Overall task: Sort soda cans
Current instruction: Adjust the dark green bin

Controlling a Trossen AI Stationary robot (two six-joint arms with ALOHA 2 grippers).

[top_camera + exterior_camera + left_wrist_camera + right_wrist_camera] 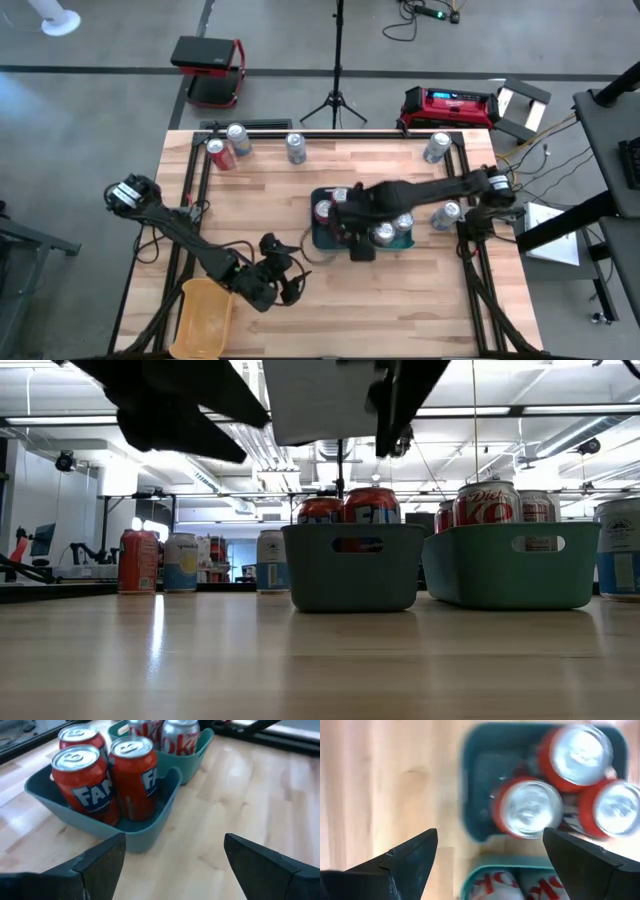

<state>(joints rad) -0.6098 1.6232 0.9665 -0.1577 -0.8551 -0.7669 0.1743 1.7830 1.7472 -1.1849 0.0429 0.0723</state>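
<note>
My right pincer (490, 862) hung open over the teal tray (475, 785) mid-bench, right above three red soda cans (527, 809) standing in it, with the Diet Coke cans (180, 737) in the second teal tray (197, 757) touching it. My left pincer (172, 860) sat low near the yellow tray (203, 318), open too, empty. More cans (296, 148) were along the bench's (260, 200) far edge.

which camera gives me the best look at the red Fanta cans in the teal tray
The left wrist view: the red Fanta cans are at its upper left, labels readable, in their teal tray. The right wrist view shows only their tops, blurred; the low view only their upper parts; the high view mostly hides them under the right arm.
</note>
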